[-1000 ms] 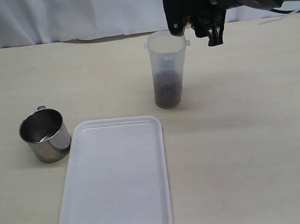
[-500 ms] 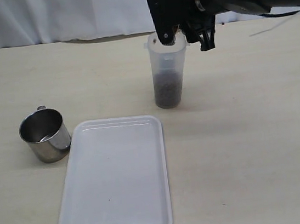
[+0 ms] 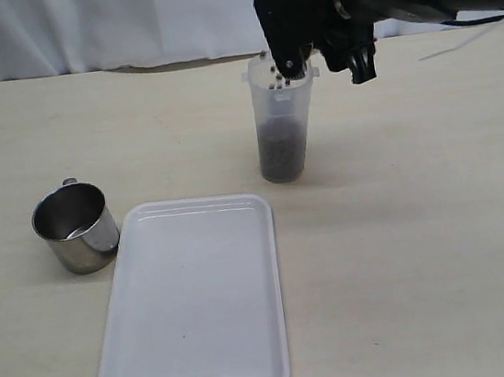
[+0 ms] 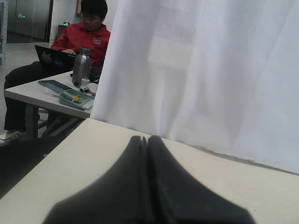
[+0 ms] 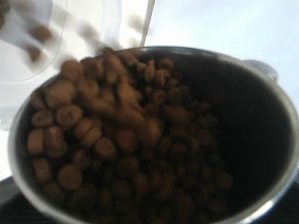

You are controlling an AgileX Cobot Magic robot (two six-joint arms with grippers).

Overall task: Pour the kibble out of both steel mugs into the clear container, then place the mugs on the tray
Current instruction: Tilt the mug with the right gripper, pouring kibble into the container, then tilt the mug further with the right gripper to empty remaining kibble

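My right gripper [image 3: 319, 26] is shut on a steel mug [image 5: 261, 84] and holds it tipped above the clear container [image 3: 281, 129] at the back of the table. In the right wrist view the mug is full of kibble [image 5: 117, 140], and pellets slide over its lip towards the container's rim [image 5: 60, 28]. A few pellets [image 3: 276, 76] are falling inside the container, which has a dark layer of kibble [image 3: 282, 152] at its bottom. A second steel mug [image 3: 75, 228] stands upright left of the tray [image 3: 193, 308] and looks empty. My left gripper [image 4: 147, 140] is shut on nothing, out of the exterior view.
A white curtain [image 3: 101, 27] hangs along the table's far edge. In the left wrist view a person in red [image 4: 84, 39] sits at another table well beyond the table's end.
My right gripper has stayed over the container's mouth and tipped the mug further. Pellets now fall into the container. The other mug and the tray have not moved.
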